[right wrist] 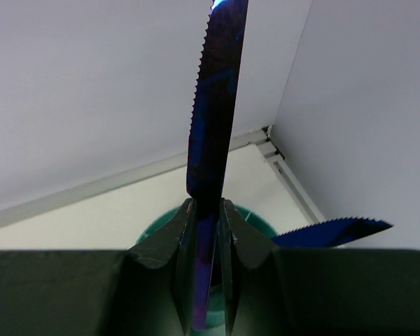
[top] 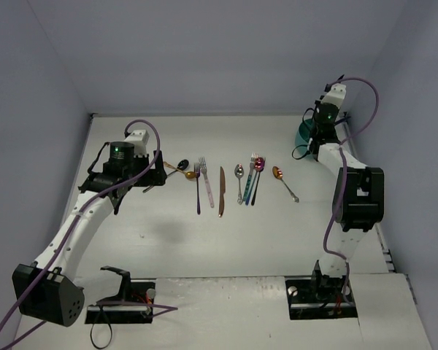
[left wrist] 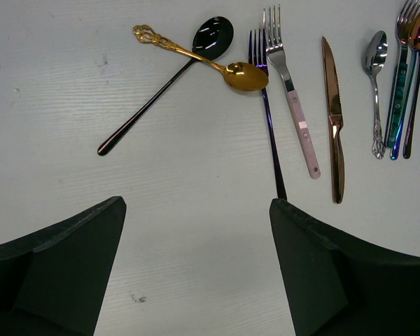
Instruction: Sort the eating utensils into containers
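My right gripper [right wrist: 208,210] is shut on a dark blue serrated knife [right wrist: 213,105], blade up, right over the round teal caddy [right wrist: 260,215] at the back right [top: 301,136]. A second blue knife [right wrist: 332,229] sticks out of the caddy. My left gripper [left wrist: 196,210] is open and empty above the table, near the handle end of a dark blue fork [left wrist: 267,112]. In a row lie a black spoon [left wrist: 196,52], gold spoon [left wrist: 241,75], pink-handled fork [left wrist: 294,105], copper knife [left wrist: 334,119], silver spoon [left wrist: 375,84], teal fork [left wrist: 399,84] and pink spoon [left wrist: 418,42].
A copper spoon [top: 283,179] lies alone right of the row. Walls close in the table at the back and both sides. The right arm [top: 354,193] stands along the right edge.
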Robot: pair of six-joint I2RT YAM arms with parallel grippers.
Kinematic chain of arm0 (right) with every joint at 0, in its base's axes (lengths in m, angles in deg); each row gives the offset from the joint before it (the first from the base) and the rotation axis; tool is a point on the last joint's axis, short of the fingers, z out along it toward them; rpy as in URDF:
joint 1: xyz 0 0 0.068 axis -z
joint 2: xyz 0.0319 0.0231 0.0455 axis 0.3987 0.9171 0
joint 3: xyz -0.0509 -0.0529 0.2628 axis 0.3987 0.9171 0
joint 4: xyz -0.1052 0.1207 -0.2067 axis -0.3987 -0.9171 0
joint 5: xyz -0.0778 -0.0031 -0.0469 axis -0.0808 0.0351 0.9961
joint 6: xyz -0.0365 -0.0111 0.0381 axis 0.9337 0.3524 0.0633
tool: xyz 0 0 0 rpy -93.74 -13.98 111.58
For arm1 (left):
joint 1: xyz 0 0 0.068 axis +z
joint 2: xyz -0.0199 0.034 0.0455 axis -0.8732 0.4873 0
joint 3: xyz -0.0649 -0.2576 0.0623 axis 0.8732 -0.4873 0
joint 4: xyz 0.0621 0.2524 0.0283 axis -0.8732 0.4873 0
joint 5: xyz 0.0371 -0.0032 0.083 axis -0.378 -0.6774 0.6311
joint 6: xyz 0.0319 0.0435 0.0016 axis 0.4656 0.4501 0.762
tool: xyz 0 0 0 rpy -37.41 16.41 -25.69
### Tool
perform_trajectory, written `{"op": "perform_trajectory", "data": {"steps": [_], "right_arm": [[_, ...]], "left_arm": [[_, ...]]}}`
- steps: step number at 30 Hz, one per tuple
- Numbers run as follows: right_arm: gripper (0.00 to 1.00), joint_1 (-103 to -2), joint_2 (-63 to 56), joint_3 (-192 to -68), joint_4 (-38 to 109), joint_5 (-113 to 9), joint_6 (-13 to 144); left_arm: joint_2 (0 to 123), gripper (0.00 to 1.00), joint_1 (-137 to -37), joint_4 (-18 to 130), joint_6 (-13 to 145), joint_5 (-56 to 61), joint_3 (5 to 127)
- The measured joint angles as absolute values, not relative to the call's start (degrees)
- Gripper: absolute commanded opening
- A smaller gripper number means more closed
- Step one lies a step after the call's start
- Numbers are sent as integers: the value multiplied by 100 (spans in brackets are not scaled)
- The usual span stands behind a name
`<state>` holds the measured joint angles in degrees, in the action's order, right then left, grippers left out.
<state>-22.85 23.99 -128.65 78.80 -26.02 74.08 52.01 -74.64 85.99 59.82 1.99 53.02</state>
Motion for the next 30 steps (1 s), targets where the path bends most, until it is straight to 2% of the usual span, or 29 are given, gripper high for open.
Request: {"op": "perform_trajectory", "data": {"steps": [30], "right_arm": [[0,-2117,3177,-12876,8967,-2189,7229]], "left_arm": [[5253,82,-7464,8599,5978,155,5302]]}}
